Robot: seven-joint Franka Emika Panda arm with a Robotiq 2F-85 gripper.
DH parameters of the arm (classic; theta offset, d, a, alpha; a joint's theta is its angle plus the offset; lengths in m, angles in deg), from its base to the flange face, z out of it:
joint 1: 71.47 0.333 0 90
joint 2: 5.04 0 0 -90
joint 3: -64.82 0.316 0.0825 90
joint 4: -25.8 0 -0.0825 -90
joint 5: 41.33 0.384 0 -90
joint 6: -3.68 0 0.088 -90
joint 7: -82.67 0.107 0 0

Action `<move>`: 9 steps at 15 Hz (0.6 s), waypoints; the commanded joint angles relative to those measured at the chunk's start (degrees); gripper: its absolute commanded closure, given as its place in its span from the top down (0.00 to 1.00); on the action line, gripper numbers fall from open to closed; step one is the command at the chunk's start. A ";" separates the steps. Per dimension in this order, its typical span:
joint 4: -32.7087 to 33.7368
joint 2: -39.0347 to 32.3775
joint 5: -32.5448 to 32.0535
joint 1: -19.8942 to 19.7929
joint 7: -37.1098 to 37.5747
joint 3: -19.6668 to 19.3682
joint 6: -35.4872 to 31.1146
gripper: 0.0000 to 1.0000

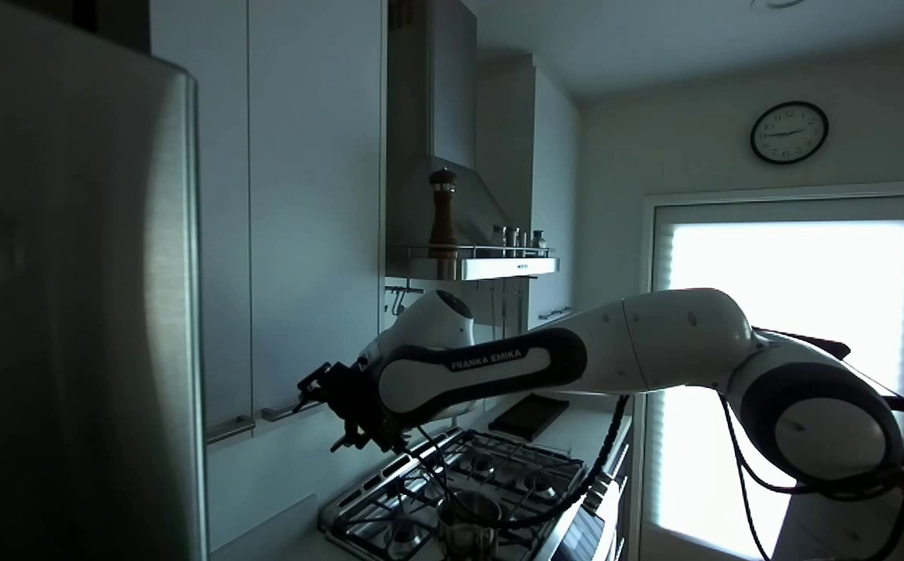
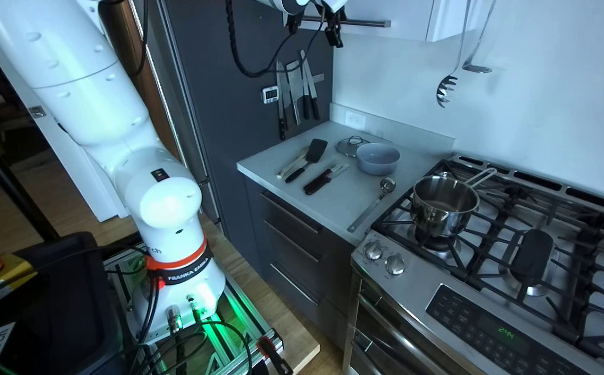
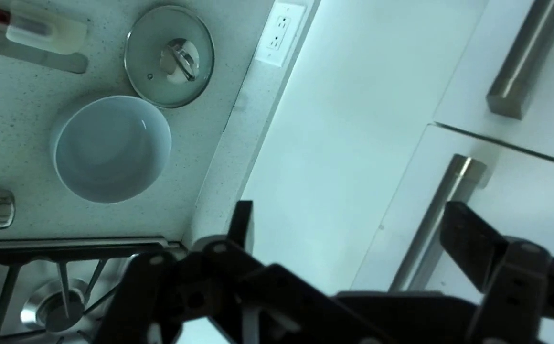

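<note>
My gripper (image 3: 351, 222) is spread wide, fingers far apart, no object between the tips. Nearest thing: a cabinet handle (image 3: 428, 229), metal bar on a white upper cabinet door. In the wrist view a fingertip (image 3: 465, 234) overlaps that bar (touching or just in front, can't tell). A second bar handle (image 3: 527, 52) is on the neighbouring door, across the seam. From outside, both exterior views put the gripper near the bottom of the cabinet doors; one of them catches it only at the top edge. Down on the counter (image 2: 328, 211): blue-grey bowl (image 3: 112, 148), glass lid (image 3: 169, 56) right beside it, wall outlet (image 3: 281, 33) near the lid. Same counter, in an exterior view: black spatula (image 2: 313, 154), plus a metal scoop (image 2: 370, 208) lying close to the stove (image 2: 420, 284). Steel pot (image 2: 442, 213) stands upright on a stove grate, its long handle angled toward the wall. Knives (image 2: 295, 86) hang on a dark panel, small white timer (image 2: 270, 94) just beside them. Wooden pepper mill (image 1: 443, 214) stands on the range hood ledge; round clock (image 1: 789, 132) above the bright door.
</note>
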 commanded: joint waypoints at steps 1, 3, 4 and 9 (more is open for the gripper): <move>0.78 -0.41 4.09 1.45 -0.02 -0.91 -1.33 1.00; 1.11 -1.00 4.35 1.31 0.93 -0.58 -2.51 1.00; 1.17 -1.44 3.84 1.21 1.34 -0.32 -3.56 1.00; 1.74 -3.88 3.26 1.46 1.89 -0.07 -9.11 1.00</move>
